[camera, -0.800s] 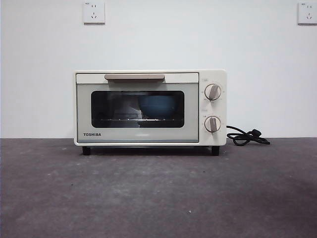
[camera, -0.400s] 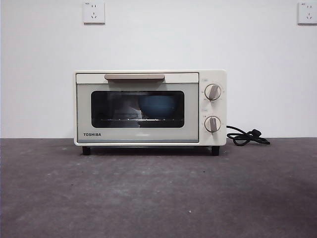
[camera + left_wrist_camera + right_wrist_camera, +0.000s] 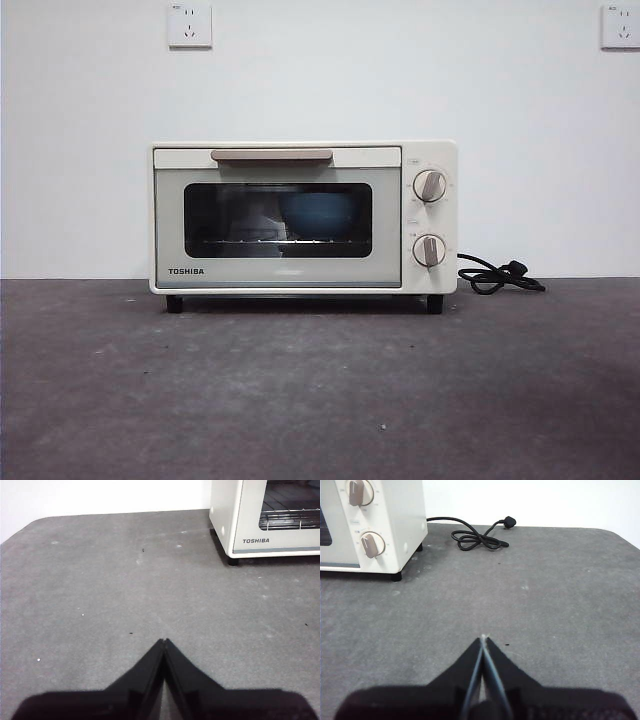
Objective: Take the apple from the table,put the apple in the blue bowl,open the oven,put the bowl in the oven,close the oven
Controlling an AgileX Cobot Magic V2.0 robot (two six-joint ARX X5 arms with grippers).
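Here left gripper hangs over bare table, jaws pressed together, holding nothing, oven off to its side. Oven sits mid-table with door closed, blue bowl inside behind the glass, apple not visible; black cord lies just beside the oven. Right gripper jaws together too, empty, over table near the cord.

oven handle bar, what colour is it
Beige, against the cream-white oven; the handle shows best in the front view.
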